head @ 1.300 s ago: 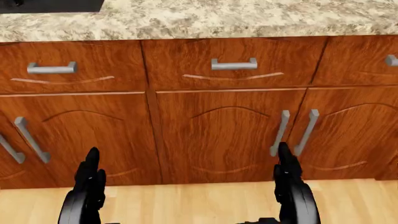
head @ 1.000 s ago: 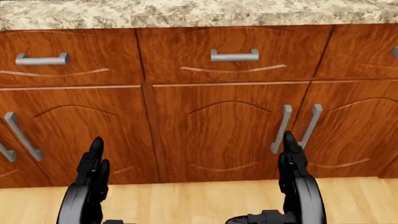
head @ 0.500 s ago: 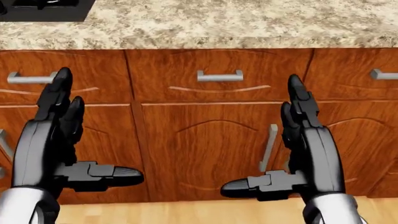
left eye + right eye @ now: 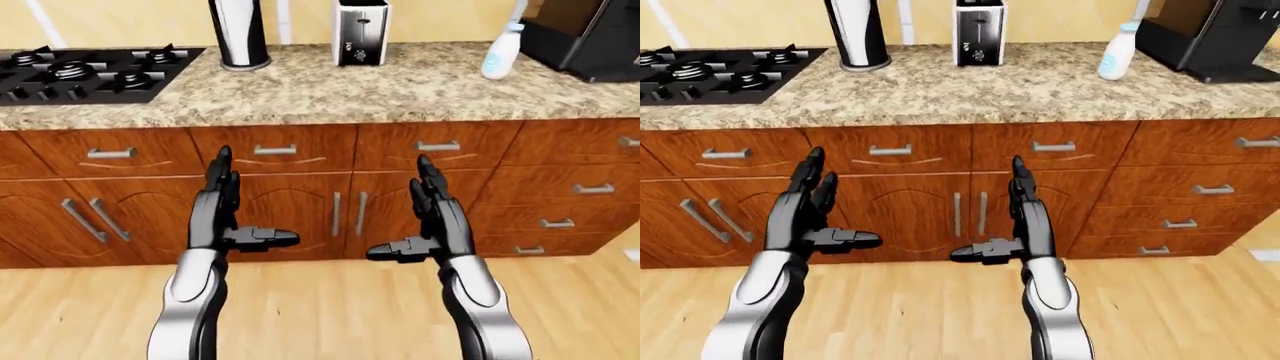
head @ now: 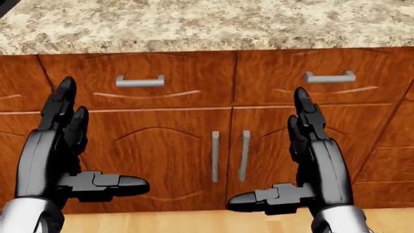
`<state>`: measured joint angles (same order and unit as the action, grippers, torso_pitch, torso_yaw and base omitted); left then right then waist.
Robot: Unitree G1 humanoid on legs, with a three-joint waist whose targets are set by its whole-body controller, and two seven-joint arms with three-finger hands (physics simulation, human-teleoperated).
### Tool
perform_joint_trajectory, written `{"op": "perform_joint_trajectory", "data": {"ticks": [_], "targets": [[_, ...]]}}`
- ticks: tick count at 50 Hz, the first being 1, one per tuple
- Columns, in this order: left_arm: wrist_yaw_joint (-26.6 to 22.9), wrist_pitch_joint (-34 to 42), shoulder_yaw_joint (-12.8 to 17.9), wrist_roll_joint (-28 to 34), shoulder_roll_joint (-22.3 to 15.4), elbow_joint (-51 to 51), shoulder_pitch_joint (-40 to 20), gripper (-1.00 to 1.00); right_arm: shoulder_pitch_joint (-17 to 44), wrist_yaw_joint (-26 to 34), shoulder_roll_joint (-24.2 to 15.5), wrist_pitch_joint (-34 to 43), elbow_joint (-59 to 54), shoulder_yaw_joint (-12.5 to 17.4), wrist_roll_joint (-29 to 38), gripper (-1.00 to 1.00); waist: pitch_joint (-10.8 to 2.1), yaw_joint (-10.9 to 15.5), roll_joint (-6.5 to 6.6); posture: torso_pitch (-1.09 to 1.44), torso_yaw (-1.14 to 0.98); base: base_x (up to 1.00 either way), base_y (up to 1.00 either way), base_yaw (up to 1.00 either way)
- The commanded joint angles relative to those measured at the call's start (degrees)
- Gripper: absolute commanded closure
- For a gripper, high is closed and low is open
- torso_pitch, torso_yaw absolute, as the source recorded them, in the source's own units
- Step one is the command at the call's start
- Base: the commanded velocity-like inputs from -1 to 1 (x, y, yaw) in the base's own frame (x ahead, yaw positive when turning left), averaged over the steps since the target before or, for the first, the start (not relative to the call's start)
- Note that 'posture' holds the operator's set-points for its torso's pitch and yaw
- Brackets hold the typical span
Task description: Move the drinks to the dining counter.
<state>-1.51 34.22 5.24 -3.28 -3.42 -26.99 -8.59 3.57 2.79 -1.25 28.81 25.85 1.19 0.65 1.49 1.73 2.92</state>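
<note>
While both arms are raised before the wooden cabinets (image 4: pixel 290 202), the left robot hand (image 4: pixel 225 217) and the right robot hand (image 4: pixel 425 221) are held wide, fingers pointing up and thumbs turned toward each other, with nothing grasped in either. A speckled granite bench (image 4: pixel 330 94) is seen across the upper part of the left-eye view, above a row of drawers with metal handles. On it, at the view's left, a black gas stove (image 4: pixel 85 71) is set into the surface; a tall black-and-white cylinder (image 4: pixel 238 34) is stood just right of the stove, and a toaster (image 4: pixel 360 34) is placed near the middle top. A white and pale blue bottle (image 4: pixel 500 49), the only drink that can be made out, is stood upright on the bench toward the view's right, near a black appliance (image 4: pixel 590 37) at the top right corner. Light wooden floor (image 4: pixel 330 307) is shown below the cabinets, well apart from the bottle.
</note>
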Motion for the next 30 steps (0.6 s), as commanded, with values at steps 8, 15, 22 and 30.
{"op": "perform_joint_trajectory", "data": {"ticks": [8,15,22,30], "targets": [[-0.2,-1.7,-0.8,-0.4,0.2,-4.0,-1.4,-1.0,1.4,-0.5,-0.3,-3.0,3.2,0.7,0.1,-1.0,-0.17,-0.6,-5.94,0.0,0.0,0.0,-0.8,0.0],[-0.2,-2.1,-1.1,-0.2,0.3,-3.8,-1.0,-1.0,1.0,-0.5,-0.2,-3.1,3.4,0.5,0.1,-1.0,0.43,-1.0,-2.95,0.0,0.0,0.0,-0.78,0.0],[-0.3,-2.9,-1.1,-0.3,0.4,-3.2,-1.1,-1.0,0.9,-0.5,-0.1,-2.7,4.1,0.3,0.1,-1.0,0.19,0.7,-0.72,0.0,0.0,0.0,-0.73,0.0],[-0.2,-2.7,-1.2,-0.3,0.5,-3.6,-0.8,-1.0,0.9,-0.5,-0.1,-1.8,5.1,0.4,-0.2,-1.0,-0.76,0.1,-4.88,0.0,0.0,0.0,-0.69,0.0]]}}
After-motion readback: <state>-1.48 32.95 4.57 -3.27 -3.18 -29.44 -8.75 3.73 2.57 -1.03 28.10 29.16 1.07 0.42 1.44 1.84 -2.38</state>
